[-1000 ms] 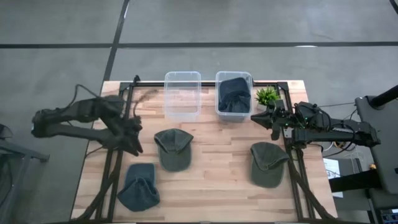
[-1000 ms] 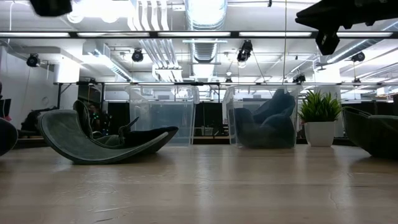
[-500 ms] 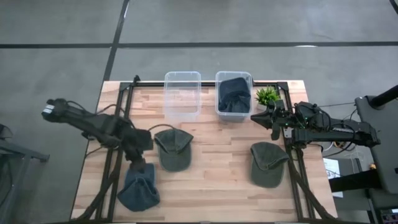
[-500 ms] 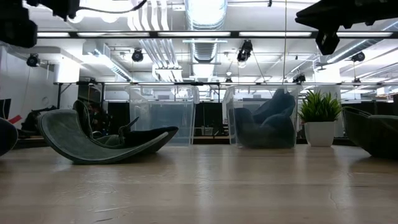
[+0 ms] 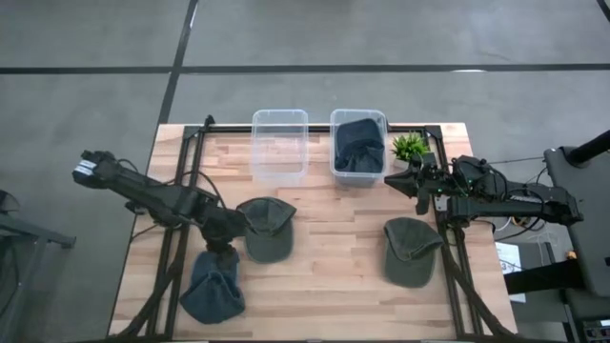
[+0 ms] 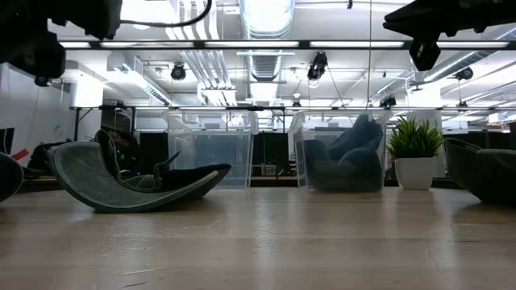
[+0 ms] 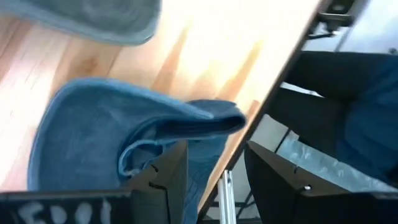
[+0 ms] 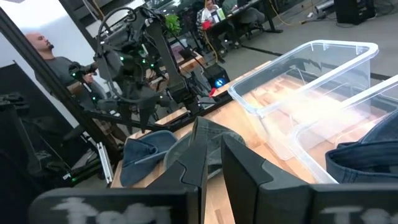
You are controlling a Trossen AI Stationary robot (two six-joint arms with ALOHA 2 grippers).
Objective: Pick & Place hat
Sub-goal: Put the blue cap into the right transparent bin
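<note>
Left gripper [image 5: 222,250] has swung over the blue cap [image 5: 212,289], jaws open; right gripper [image 5: 420,190] closed, idle; one hat binned, three remain.

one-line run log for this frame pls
left hand: open, above blue hat | right hand: shut, empty, parked by plant | one hat in bin | clear bin empty

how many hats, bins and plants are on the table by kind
hats: 4 — blue hat, green hat, green hat, blue hat in the bin
bins: 2 — empty bin, bin
plants: 1 — plant
total: 7
</note>
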